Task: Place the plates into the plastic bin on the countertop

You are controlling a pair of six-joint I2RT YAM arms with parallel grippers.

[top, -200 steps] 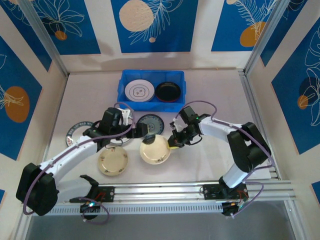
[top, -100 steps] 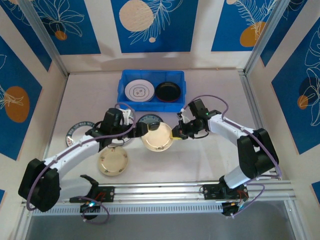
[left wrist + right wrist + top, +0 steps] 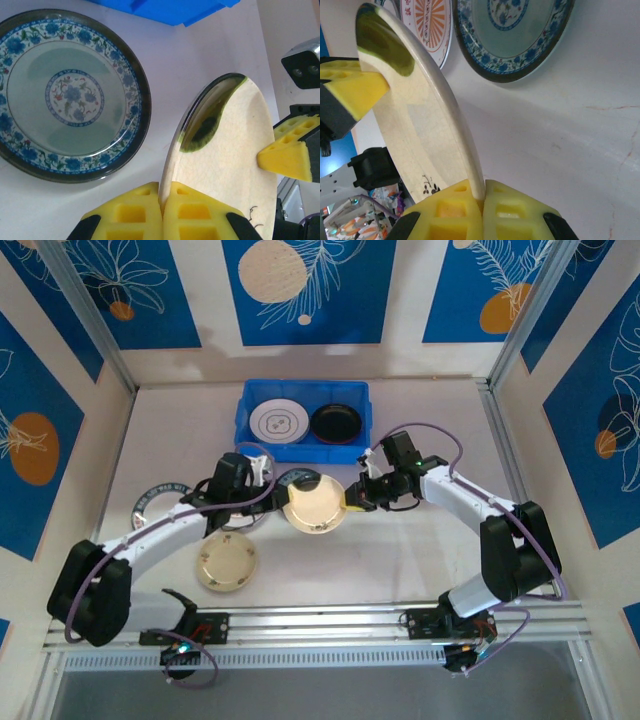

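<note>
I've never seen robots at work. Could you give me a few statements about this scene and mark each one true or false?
1. The left gripper and the right gripper both pinch the held cream plate. True.
2. The blue bin has no plates in it. False: a white plate and a black plate lie inside.
3. A second cream plate lies on the countertop. True.
4. The teal patterned plate is in the bin. False: it lies on the countertop, outside the bin.
</note>
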